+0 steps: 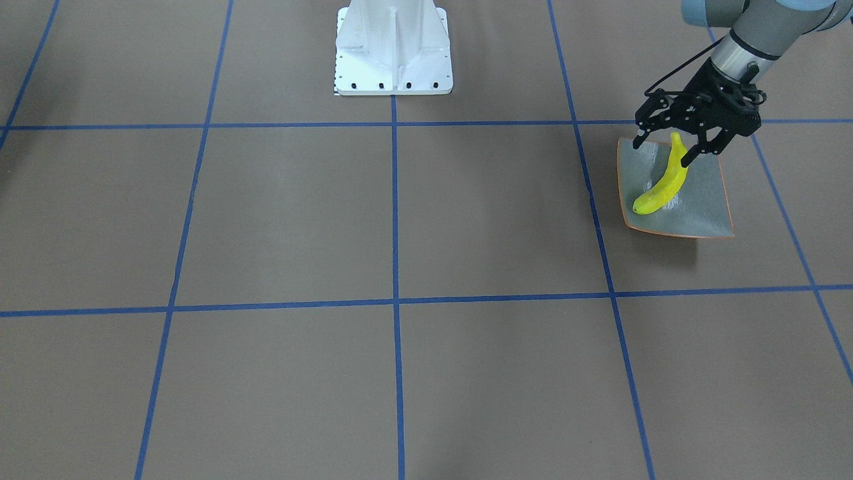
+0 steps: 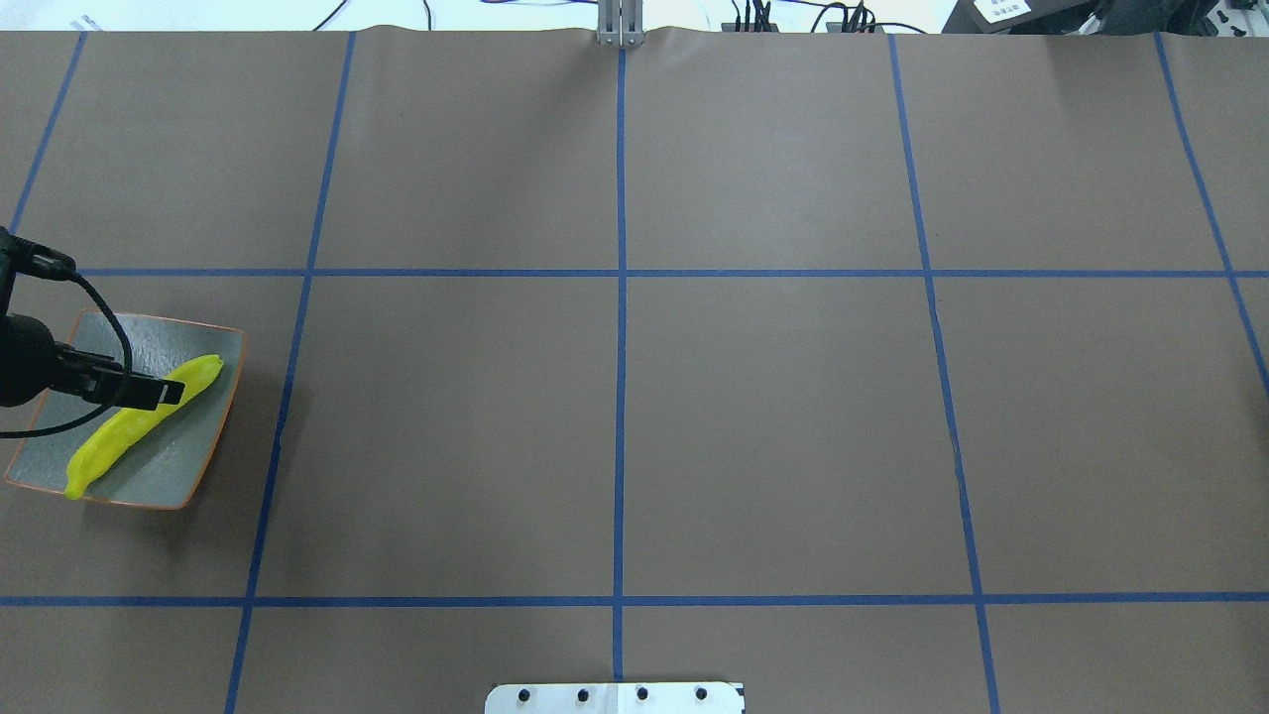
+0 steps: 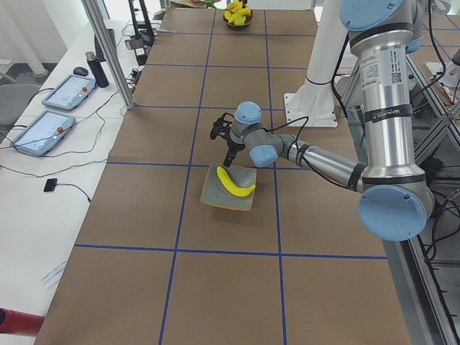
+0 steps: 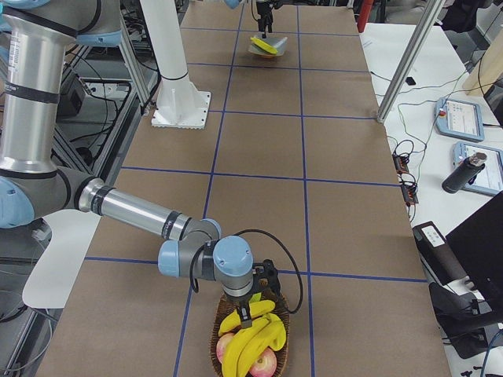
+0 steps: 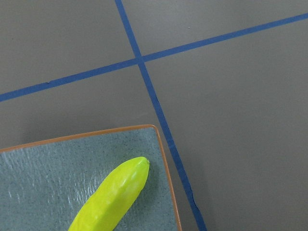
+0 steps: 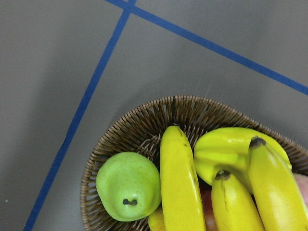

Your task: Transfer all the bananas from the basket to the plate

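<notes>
From across the table the left gripper (image 1: 663, 152) shows plainly. Its fingers are spread wide and it hangs well above the plate (image 1: 703, 210), with the stem end of a banana (image 1: 661, 187) below them. Whether a finger touches it I can't make out. The overhead view cuts that gripper off at its edge, so only one black finger shows, crossing the fruit. The plate sits off to the robot's left of the white pedestal (image 1: 393, 50), and the banana lies slantwise across it, corner to corner.

Only the two side views and the right wrist camera take in the basket (image 6: 139, 130), far out on the pedestal's other side. It's a woven bowl holding a bunch of bananas (image 6: 180, 183), a green pear (image 6: 129, 185) and some reddish fruit (image 4: 266, 363) underneath. The right gripper (image 4: 247, 312) hangs just over the bunch. From that angle I can't tell whether its fingers are apart or closed, or touching anything.
</notes>
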Action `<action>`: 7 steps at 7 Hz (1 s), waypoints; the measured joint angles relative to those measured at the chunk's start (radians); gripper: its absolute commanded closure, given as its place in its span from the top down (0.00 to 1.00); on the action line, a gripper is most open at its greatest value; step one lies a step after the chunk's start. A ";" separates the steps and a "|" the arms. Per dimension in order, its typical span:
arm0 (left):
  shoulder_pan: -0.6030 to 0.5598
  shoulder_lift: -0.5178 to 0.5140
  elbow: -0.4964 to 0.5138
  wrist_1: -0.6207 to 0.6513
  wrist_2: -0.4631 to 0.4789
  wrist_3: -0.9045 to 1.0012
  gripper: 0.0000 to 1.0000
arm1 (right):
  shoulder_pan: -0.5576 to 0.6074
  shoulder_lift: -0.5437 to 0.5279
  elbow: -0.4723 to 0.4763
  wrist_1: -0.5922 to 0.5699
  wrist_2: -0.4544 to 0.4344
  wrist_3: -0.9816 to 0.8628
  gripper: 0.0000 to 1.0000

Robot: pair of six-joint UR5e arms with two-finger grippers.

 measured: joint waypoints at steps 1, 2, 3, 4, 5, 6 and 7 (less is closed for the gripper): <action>-0.001 0.000 0.000 0.000 0.000 0.000 1.00 | -0.001 -0.012 -0.044 0.088 -0.016 0.019 0.76; -0.002 0.000 0.000 0.000 0.001 0.000 1.00 | -0.003 -0.014 -0.075 0.147 -0.021 0.026 0.75; -0.004 0.001 -0.001 0.000 0.001 -0.001 1.00 | -0.005 -0.015 -0.087 0.176 -0.021 0.025 0.74; -0.004 0.002 -0.001 -0.001 0.002 -0.001 1.00 | -0.011 -0.015 -0.090 0.193 -0.018 0.027 0.71; -0.005 0.003 -0.001 -0.001 0.002 0.000 1.00 | -0.021 -0.014 -0.087 0.200 -0.015 0.033 0.71; -0.005 0.004 0.000 -0.001 0.003 0.000 1.00 | -0.031 -0.013 -0.085 0.202 -0.010 0.039 0.71; -0.005 0.004 0.000 -0.002 0.003 0.000 1.00 | -0.043 -0.012 -0.084 0.202 -0.007 0.043 0.71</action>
